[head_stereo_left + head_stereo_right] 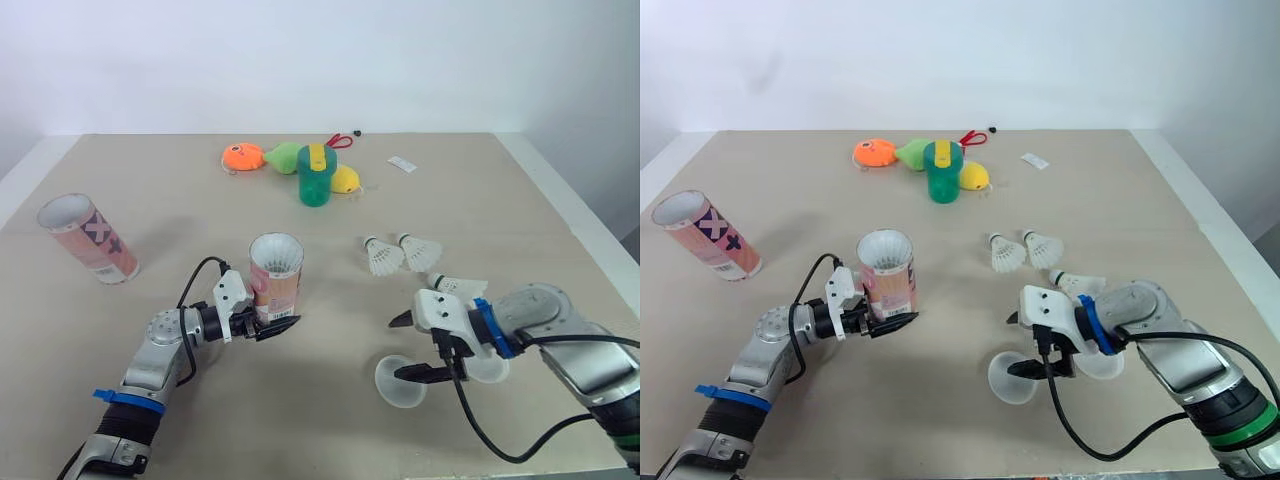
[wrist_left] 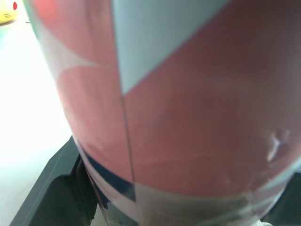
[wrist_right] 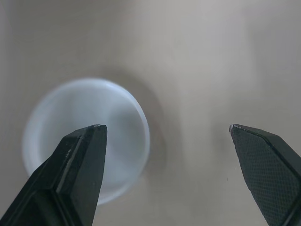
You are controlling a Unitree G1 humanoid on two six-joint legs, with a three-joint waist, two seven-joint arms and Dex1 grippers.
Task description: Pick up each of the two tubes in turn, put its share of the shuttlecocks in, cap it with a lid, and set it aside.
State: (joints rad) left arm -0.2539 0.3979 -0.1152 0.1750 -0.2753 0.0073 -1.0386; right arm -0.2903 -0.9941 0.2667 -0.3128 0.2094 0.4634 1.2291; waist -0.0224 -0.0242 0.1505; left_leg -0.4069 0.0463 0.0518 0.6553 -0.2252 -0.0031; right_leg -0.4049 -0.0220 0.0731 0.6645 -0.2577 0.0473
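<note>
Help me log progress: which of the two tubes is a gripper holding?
The middle tube, clamped in the left gripper with its open mouth up; the other tube lies apart on the robot's far left, untouched.

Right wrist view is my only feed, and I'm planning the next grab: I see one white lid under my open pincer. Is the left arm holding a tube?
Observer: Yes, the left pincer is shut on a pink tube, open end up.
Operator: Where are the shuttlecocks?
Observer: Three shuttlecocks lie on the table beyond the right pincer.
Operator: And the other tube?
Observer: The second tube stands upright at the robot's far left.
</note>
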